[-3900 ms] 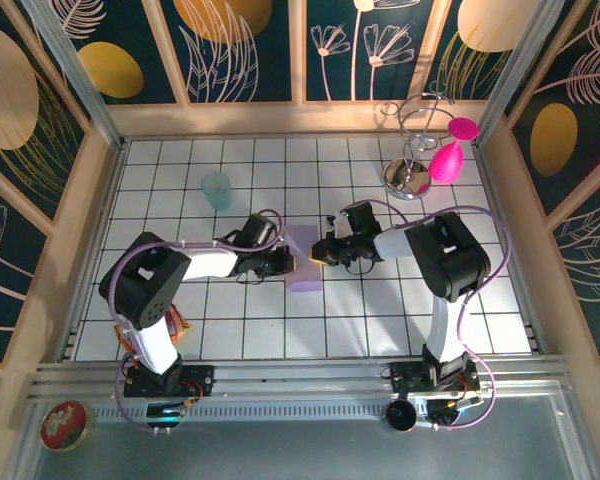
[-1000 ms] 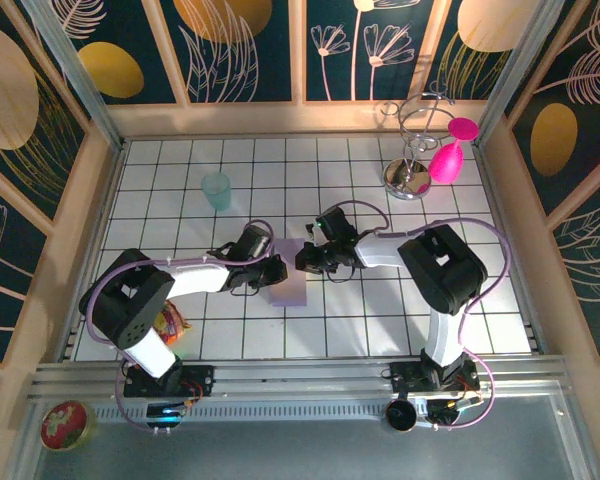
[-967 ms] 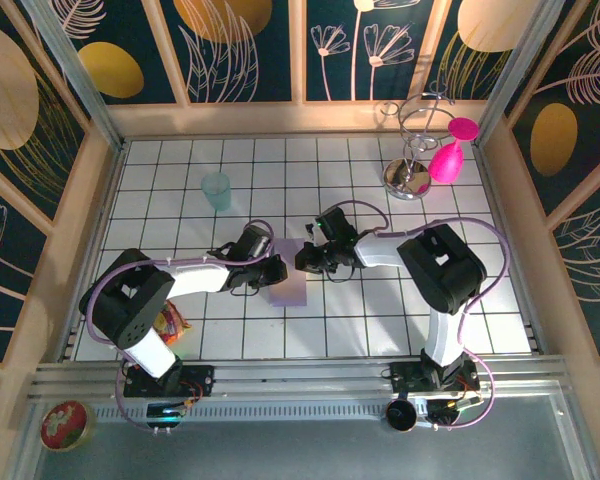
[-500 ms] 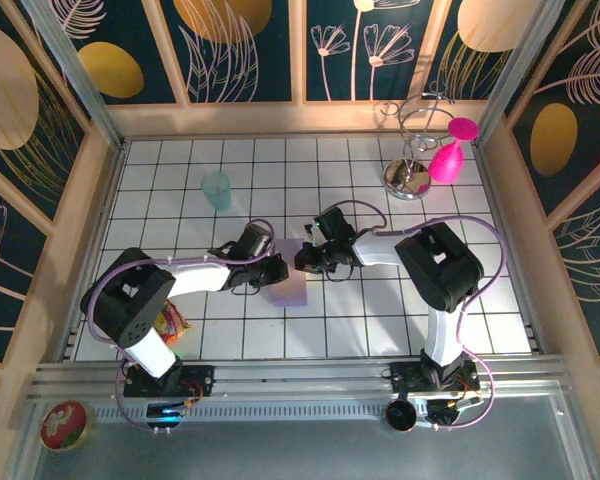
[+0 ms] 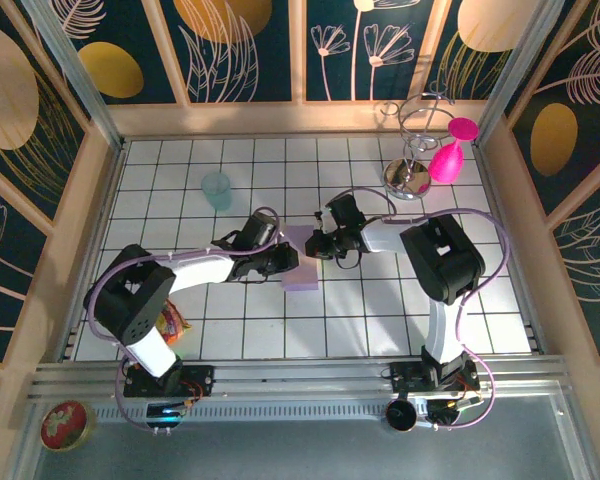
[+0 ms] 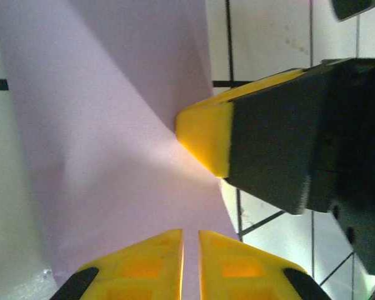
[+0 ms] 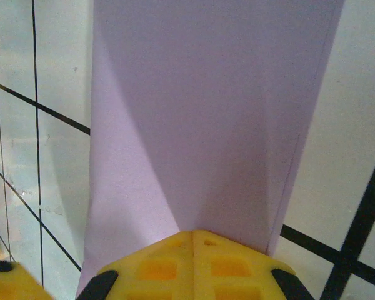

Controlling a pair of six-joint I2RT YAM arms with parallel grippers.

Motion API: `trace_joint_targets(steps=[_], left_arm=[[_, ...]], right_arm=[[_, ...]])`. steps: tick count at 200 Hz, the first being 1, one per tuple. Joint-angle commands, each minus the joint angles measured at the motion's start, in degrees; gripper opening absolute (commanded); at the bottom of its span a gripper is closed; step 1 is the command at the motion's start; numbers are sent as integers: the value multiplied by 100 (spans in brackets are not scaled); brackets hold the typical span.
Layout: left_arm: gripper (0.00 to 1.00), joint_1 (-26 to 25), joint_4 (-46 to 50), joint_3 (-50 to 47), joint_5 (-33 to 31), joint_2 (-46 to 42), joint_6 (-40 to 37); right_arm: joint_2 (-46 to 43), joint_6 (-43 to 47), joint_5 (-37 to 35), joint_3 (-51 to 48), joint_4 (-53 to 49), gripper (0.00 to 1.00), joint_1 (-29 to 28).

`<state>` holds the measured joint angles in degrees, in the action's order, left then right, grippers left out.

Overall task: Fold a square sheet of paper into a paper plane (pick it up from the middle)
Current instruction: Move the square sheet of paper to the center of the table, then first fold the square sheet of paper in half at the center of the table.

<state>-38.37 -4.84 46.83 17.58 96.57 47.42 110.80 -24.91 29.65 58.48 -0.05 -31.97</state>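
The sheet (image 5: 305, 276) shifted right; right pincer (image 5: 314, 246) seemingly clamped.

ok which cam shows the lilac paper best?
Right wrist: the paper is large and sharp there, both long edges and its fold lines clear, with the right tool shut at its near edge. Left wrist shows one creased part close up. Top shows it small between the two arms.
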Motion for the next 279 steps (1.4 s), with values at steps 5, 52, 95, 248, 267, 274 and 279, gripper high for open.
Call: trace_joint_targets(steps=[5, 52, 95, 248, 267, 274, 279], left_arm=[[13, 36, 67, 98, 71, 285, -101], [11, 38, -103, -119, 187, 415, -7], [9, 29, -58, -607, 381, 380, -159], [9, 24, 109, -327, -131, -833, -234], [9, 13, -53, -140, 111, -416, -154], [9, -11, -93, -101, 192, -263, -130], [9, -29, -110, -87, 222, -175, -111]], right_arm=[[494, 154, -643, -192, -585, 4, 32], [574, 71, -766, -242, -587, 3, 27], [789, -97, -990, -274, -688, 1, 27], [875, -282, -1238, -511, -669, 0, 300], [876, -295, -1233, -500, -671, 0, 305], [876, -296, -1233, -495, -669, 0, 301], [882, -305, -1233, -500, -668, 0, 304]])
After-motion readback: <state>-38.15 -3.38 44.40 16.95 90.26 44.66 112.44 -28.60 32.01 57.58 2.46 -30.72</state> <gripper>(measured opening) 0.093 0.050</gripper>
